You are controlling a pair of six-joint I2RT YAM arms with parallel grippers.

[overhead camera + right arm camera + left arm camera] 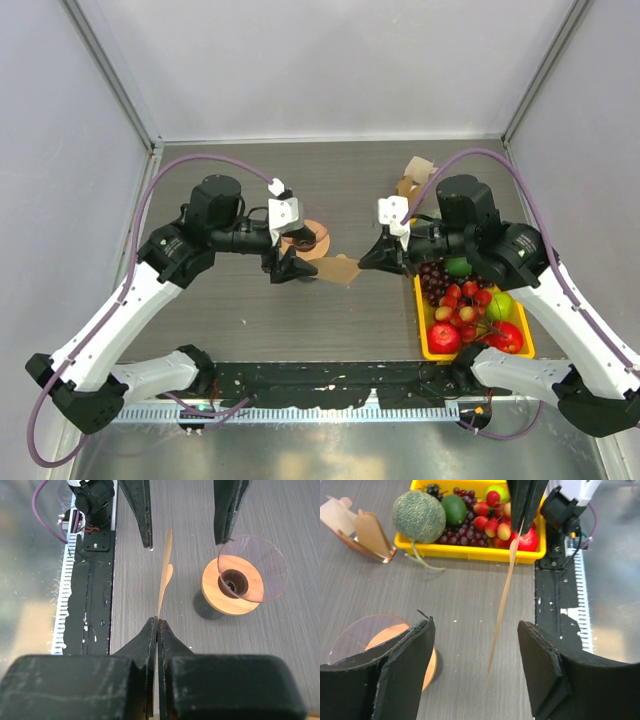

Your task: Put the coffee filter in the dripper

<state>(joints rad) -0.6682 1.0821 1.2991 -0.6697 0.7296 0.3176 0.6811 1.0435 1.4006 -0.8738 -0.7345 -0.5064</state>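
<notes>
Grey walls stand around a dark wooden desk (pixel 300 320). Two robot arms reach in toward the middle of it.

The right tool (pixel 157 622) is squeezed tight on one edge of the coffee filter (pixel 164 585). The filter is thin, flat brown paper. From both wrist views it shows edge-on, like a thin line. It sticks out from the right tool toward the left tool (pixel 475 625).

The left tool is open wide. Its two black fingers (pixel 410 650) stand on each side of the filter's free end, and neither finger touches the paper. One finger is high above the dripper (pixel 232 587).

The dripper stands upright on the desk. It is a clear glass cone with a round orange collar and a dark hole in the middle. The filter is near the dripper but not in it.

A yellow tray (pixel 470 552) sits on the right side of the desk, full of fruit. A big green melon (pixel 419 516) lies at one end of it. Past the tray stands a bunch of brown filters (pixel 362 532).
</notes>
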